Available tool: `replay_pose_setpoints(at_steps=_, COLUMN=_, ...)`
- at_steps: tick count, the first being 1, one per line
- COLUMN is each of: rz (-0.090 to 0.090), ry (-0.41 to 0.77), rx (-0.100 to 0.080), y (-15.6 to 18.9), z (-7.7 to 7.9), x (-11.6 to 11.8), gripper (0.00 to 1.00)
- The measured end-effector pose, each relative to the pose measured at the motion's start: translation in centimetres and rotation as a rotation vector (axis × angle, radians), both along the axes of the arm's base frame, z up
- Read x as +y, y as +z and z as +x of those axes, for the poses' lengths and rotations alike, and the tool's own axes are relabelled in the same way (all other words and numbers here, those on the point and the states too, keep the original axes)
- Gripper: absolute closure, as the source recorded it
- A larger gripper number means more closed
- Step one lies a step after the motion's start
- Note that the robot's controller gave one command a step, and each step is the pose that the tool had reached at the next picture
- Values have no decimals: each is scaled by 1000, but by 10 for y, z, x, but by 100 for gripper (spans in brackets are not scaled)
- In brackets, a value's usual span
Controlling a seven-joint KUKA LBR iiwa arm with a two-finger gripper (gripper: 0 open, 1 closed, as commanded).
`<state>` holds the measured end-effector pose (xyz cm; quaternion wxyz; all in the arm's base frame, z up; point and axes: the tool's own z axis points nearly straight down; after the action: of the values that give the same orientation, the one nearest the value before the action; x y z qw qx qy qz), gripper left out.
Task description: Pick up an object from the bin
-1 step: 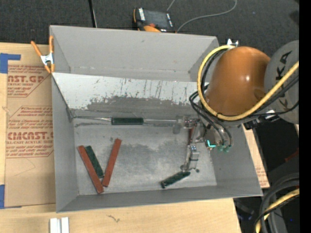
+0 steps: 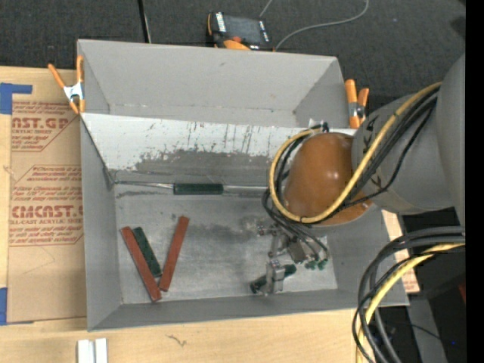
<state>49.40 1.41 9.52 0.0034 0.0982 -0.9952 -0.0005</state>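
My gripper [image 2: 275,272] hangs low over the bin floor at the front right, below the arm's orange dome. What lies directly beneath it is hidden by its own body. A red-brown flat stick [image 2: 174,252] lies to its left, leaning into a V with a second red-brown stick [image 2: 141,263]. A shorter dark green stick [image 2: 149,252] rests between those two. A thin metal rod with a dark green handle [image 2: 198,189] lies along the foot of the back wall.
The arm and its looped cables cover the bin's right side. The bin's sloped back wall rises behind the rod. Bare floor stretches between the sticks and the gripper.
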Motion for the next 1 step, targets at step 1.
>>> replay_pose_setpoints(at_steps=1, rz=1, ry=10, rx=-20, y=-25, z=-10, x=-37, gripper=0)
